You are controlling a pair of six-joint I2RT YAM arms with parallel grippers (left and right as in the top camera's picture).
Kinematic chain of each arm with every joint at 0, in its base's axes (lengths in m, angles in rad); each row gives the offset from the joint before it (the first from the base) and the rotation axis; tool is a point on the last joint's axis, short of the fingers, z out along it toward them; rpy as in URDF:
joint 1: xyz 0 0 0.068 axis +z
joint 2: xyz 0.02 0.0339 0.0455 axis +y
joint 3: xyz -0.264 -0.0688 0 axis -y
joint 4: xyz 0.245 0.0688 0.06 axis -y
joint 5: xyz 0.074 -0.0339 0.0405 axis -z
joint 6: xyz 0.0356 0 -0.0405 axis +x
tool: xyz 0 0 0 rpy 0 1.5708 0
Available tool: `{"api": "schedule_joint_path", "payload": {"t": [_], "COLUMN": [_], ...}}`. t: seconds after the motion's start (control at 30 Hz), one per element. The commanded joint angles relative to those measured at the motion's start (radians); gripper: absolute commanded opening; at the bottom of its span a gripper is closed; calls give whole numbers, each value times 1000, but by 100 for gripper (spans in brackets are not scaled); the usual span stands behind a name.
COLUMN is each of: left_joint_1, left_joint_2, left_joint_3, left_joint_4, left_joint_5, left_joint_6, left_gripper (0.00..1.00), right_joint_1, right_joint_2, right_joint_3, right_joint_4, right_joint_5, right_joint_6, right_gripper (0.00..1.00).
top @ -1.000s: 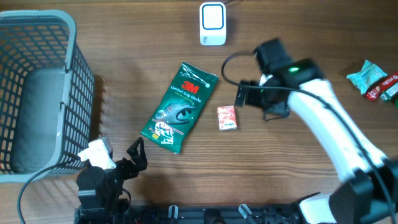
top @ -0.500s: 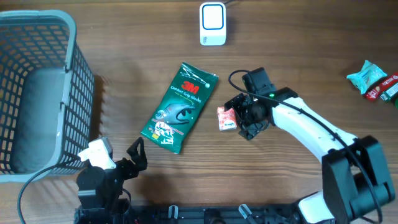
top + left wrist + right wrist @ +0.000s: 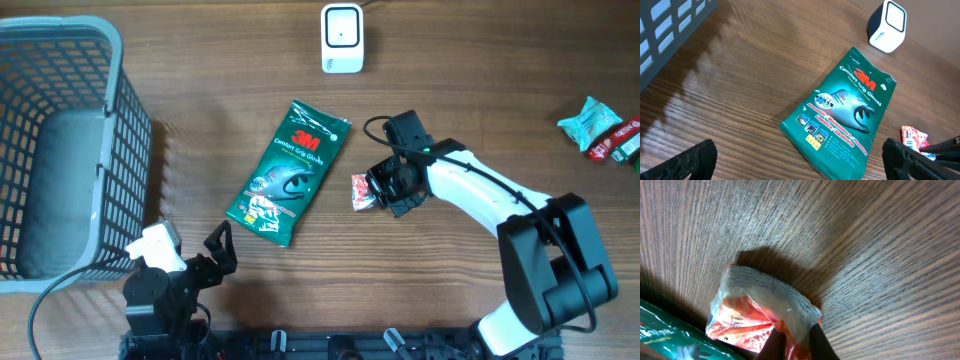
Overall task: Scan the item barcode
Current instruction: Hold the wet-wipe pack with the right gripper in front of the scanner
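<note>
Right wrist view first. Closest to the lens is the right claw (image 3: 796, 347) at the bottom edge, its two dark fingers (image 3: 774, 346) pinched narrow onto the lower right corner of the red packet (image 3: 750, 315). So the packet sits just up and left of the fingertips, touching them. It's crinkled, with its clear sealed end facing the top of the frame. It throws a dark shadow on the table (image 3: 880, 255), and we can't tell whether it's fully flat or tipped up a bit. A sliver of the green glove pack (image 3: 670, 340) shows in the lower left corner, just beside the packet.

In the overhead view, going from the bottom edge upward:
- Two arms. The left claw (image 3: 222, 247) is parked at lower left with its jaws spread wide and nothing in them.
- One glove pack, lying diagonally left of center.
- One red packet, just right of the pack's lower half. The right claw comes at it from the right.
- One grey basket (image 3: 128, 150) filling the left side.
- At least three small wrappers we can make out at the right edge, a teal wrapper (image 3: 588, 120), a red wrapper (image 3: 617, 140) and a green wrapper, well apart from everything else.
- One white scanner (image 3: 341, 38) at top center, well above the packet.
</note>
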Motion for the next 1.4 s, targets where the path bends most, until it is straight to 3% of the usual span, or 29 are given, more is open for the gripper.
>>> {"api": "schedule_joint_path", "payload": {"t": [0.0,0.07,0.13,0.2,0.23,0.3,0.4,0.47,0.67,0.8,0.87,0.97,1.03,1.1,1.17,1.37], "left_joint_1": [-5,-5,-5,-5,-5,-5,-5,-5,-5,-5,-5,-5,-5,-5,-5,-5], "left_joint_2": [-7,-7,-7,-7,-7,-7,-7,-7,-7,-7,-7,-7,-7,-7,-7,-7], "left_joint_3": [-3,-3,-3,-3,-3,-3,-3,-3,-3,-3,-3,-3,-3,-3,-3,-3], "left_joint_4": [2,2,2,2,2,2,2,2,2,2,2,2,2,2,2,2], "left_joint_5": [8,8,8,8,8,8,8,8,8,8,8,8,8,8,8,8], "left_joint_6": [-9,-9,-9,-9,-9,-9,-9,-9,-9,-9,-9,-9,-9,-9,-9,-9], "left_gripper": [100,100,100,100,100,100,100,100,100,100,100,100,100,100,100,100], "right_joint_1": [0,-34,-90,-178,-230,-294,-311,-311,-311,-311,-311,-310,-299,-259,-201,-120], "right_joint_2": [25,-38,-114,-151,-150,-151,-151,-150,-150,-150,-151,-151,-151,-150,-140,88], "right_joint_3": [-16,-7,-6,-6,-7,-11,-11,-11,-11,-11,-10,-10,-10,-3,56,385], "right_joint_4": [-9,-9,-10,-44,-100,-169,-211,-292,-327,-273,-155,304,604,928,961,890], "right_joint_5": [13,-127,-309,-634,-805,-938,-952,-970,-961,-695,-786,-850,-724,-442,-142,177], "right_joint_6": [-86,-272,-575,-851,-922,-934,-762,-726,-729,-768,-853,-845,-760,-715,-751,-991], "right_gripper": [4,4,4,4,4,5,4,4,4,4,4,5,4,5,5,5]}}
